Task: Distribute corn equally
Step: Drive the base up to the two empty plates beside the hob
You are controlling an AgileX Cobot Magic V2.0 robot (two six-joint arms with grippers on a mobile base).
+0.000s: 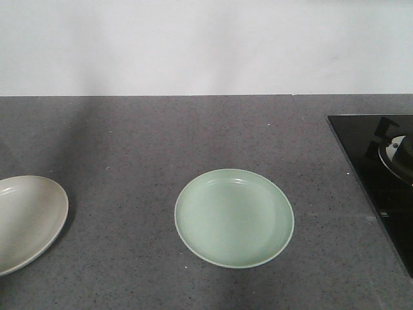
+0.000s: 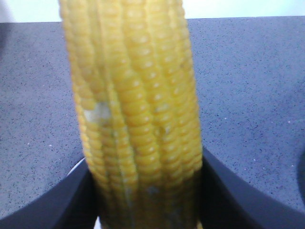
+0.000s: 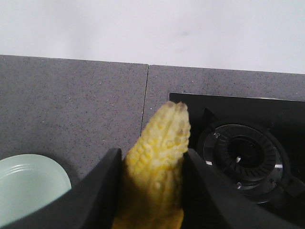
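Two cobs of corn show, one in each wrist view. In the left wrist view a thick yellow cob (image 2: 138, 95) stands lengthwise between the dark fingers, and my left gripper (image 2: 145, 164) is shut on it above the grey counter. In the right wrist view my right gripper (image 3: 152, 155) is shut on a paler cob (image 3: 162, 138) whose tapered tip points away, held above the counter between the green plate (image 3: 28, 186) and the stove. The front view shows neither arm nor any corn. The green plate (image 1: 233, 218) and a cream plate (image 1: 26, 219) lie there with nothing in them.
A black glass stove top (image 1: 381, 174) with a round burner (image 3: 243, 152) takes up the counter's right side. A seam (image 3: 145, 95) runs through the grey counter just left of the stove. A white wall stands behind.
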